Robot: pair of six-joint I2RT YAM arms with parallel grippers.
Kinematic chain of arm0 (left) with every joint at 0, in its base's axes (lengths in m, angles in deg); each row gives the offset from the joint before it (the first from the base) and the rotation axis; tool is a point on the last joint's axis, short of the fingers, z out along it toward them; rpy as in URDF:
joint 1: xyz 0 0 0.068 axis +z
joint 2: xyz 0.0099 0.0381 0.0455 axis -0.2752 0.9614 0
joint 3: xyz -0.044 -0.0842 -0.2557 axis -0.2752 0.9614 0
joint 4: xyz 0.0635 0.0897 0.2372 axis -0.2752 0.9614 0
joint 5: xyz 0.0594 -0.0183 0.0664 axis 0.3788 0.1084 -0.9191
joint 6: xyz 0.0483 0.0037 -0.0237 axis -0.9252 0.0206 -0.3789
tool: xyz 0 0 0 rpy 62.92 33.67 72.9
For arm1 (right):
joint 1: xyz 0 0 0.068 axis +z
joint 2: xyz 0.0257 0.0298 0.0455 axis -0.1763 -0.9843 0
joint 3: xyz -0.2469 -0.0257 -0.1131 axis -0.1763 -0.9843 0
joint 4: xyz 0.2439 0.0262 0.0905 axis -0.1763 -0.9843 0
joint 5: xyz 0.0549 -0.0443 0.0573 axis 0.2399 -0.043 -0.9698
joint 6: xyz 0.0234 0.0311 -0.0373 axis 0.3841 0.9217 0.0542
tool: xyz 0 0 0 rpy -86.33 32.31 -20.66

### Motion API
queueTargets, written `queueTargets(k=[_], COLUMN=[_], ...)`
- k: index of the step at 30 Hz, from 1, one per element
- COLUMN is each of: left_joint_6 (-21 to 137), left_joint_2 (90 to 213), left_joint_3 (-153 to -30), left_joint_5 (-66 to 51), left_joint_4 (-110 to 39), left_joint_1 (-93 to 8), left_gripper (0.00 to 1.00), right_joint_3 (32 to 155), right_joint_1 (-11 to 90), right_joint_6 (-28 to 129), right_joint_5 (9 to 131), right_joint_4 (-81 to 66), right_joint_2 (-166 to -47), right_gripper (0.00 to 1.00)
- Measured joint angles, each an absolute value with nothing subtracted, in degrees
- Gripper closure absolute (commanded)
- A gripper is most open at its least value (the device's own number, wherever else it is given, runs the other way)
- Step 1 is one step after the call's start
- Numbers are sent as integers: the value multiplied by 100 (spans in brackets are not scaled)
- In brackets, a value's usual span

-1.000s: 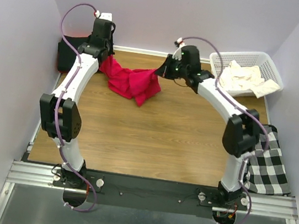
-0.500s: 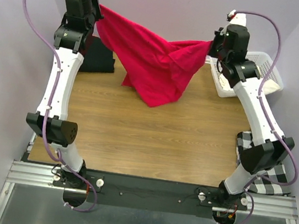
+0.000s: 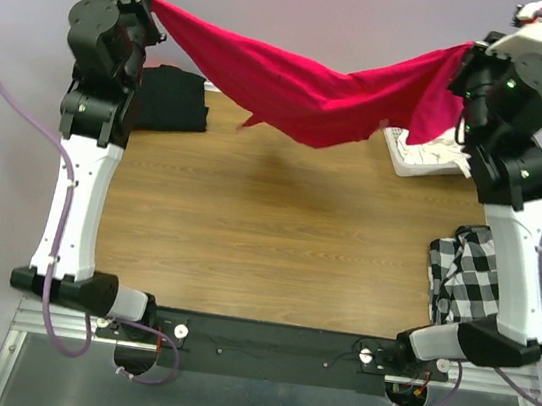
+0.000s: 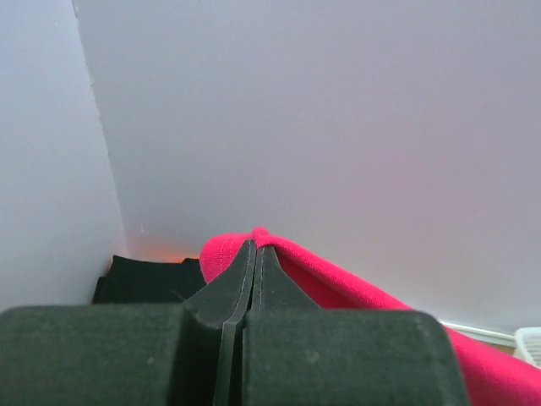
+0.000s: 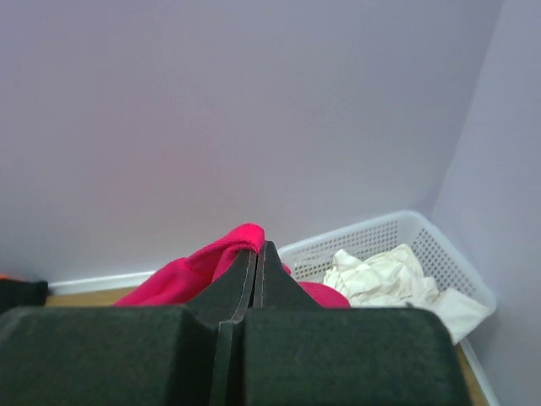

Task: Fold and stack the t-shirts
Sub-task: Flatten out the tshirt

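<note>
While both arms stand raised high at the far side of the brown wooden tabletop [image 3: 277, 234], the bright crimson-red fabric t-shirt [image 3: 307, 92] hangs stretched between them in the air, sagging in the middle above the back of the table. The left gripper [image 3: 148, 2] is clamped tight on one end of the red shirt; its wrist view shows the two black fingers pressed together with a fold of red cloth pinched at their tips. The right gripper [image 3: 466, 61] is likewise closed on the other end, red fabric pinched between its fingertips and a loose flap drooping beside the arm. A black fabric t-shirt [image 3: 170, 98] lies on the far left corner of the table, just beside the left arm. At the far right, the white plastic lattice basket [image 5: 376, 233] holds a crumpled cream-white fabric t-shirt [image 5: 380, 277]; in the overhead view both are partly hidden by the red shirt and the right arm. A black-and-white checked cloth [image 3: 463, 271] lies bunched at the right edge of the table, next to the right arm's lower link.
</note>
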State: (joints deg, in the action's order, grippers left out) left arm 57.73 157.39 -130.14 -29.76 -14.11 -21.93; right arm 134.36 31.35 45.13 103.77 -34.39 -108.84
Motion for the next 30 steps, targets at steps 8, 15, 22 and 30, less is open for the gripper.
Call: queueTargets(k=[8, 15, 22, 30], left_joint_6=[6318, 6558, 6523, 6453], left_joint_2=[14220, 13918, 14419, 14965], left_joint_3=[-11355, -10868, -10785, -10955], left_joint_5=[-3085, -3054, -2661, -2429], left_joint_4=[-1835, -1850, -1761, -1664], left_joint_1=[-2193, -2191, -2182, -2176], left_gripper=[100, 100, 100, 100], right_joint_3=[13242, 12855, 12848, 13085], right_joint_1=[3135, 3135, 3135, 3135], right_joint_6=[4089, 4058, 4222, 4283], right_joint_5=[10823, 10954, 10937, 10856], right_joint_4=[-3339, -3324, -3348, -3356], right_joint_2=[-10135, -10290, -10823, -10985], right_gripper=[99, 99, 99, 99])
